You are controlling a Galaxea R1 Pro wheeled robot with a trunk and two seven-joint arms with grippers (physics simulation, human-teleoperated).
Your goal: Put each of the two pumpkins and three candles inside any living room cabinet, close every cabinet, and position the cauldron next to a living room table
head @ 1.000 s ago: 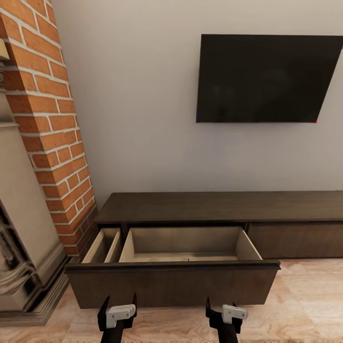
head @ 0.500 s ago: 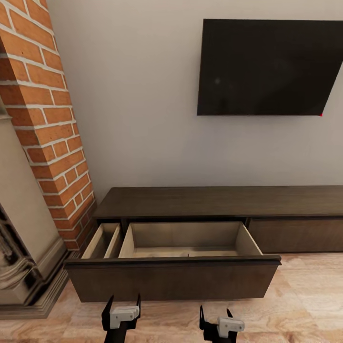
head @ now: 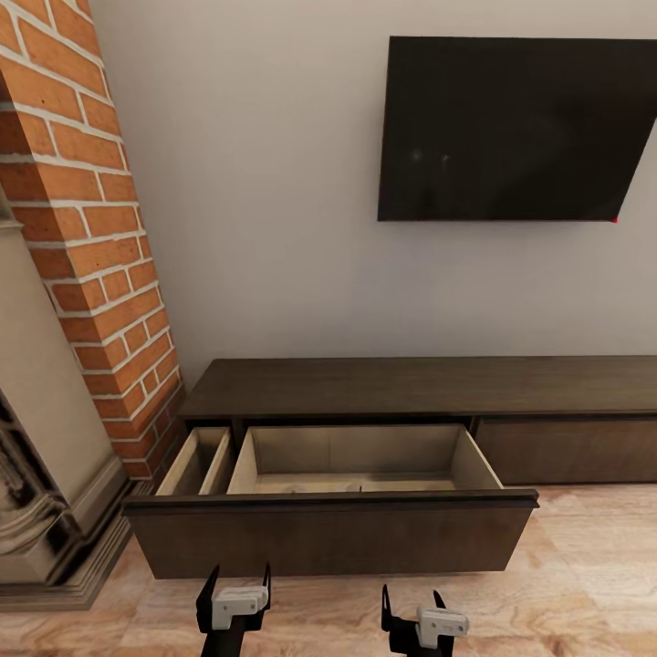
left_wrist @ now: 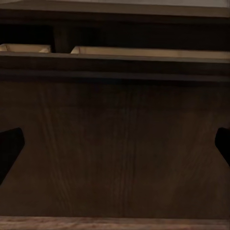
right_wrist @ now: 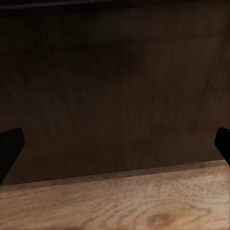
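Nearest, left gripper (head: pixel 235 582) & right gripper (head: pixel 412 606) hang low over plank floor (head: pixel 584 584), jaws wide apart, nothing held. Just beyond: cabinet (head: pixel 429 388) w/ wide drawer (head: pixel 333 540) pulled out. Behind, brick fireplace (head: pixel 82 237), wall TV (head: pixel 516 128).
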